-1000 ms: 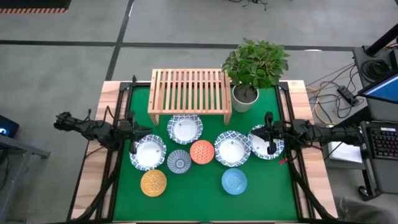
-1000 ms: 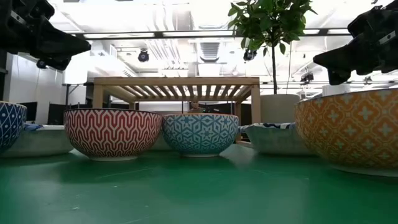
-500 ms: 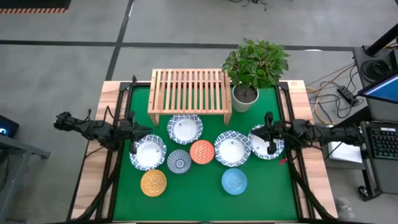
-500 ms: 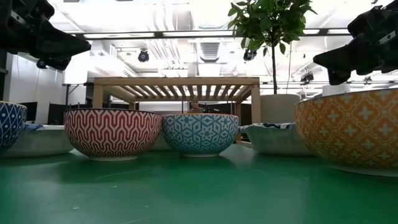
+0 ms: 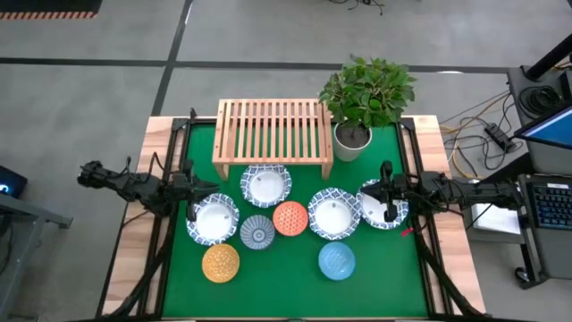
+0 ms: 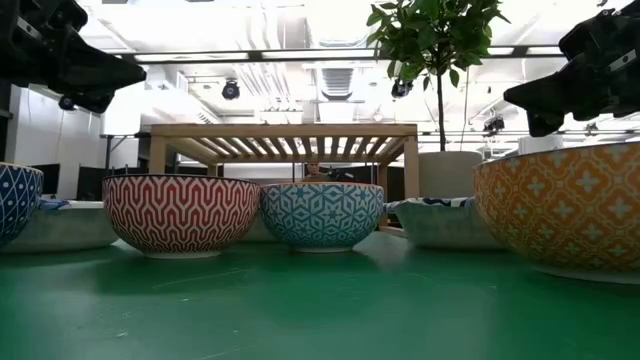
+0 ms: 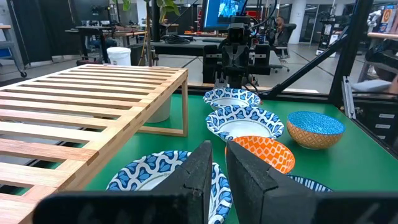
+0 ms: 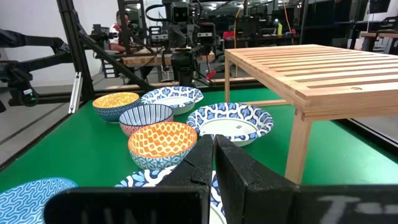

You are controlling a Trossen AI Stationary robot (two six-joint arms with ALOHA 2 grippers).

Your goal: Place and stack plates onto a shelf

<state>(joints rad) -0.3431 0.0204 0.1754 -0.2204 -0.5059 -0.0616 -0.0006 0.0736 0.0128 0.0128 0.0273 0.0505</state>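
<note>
So far we have placed nothing: the wooden shelf (image 5: 273,134) stands bare at the table's far edge, and all eight bowls (image 5: 265,184) sit on the green mat (image 5: 286,286) before it. Our left gripper (image 5: 190,190) and right gripper (image 5: 386,191), fingers nearly together and holding nothing, hover over the outermost white bowls.

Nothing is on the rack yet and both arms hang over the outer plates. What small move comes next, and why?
Probably the left gripper opens and drops to the rim of the white plate beneath it. Its fingers look nearly closed and hold nothing, and the rack is bare. The right gripper waits shut over the far plate.
</note>
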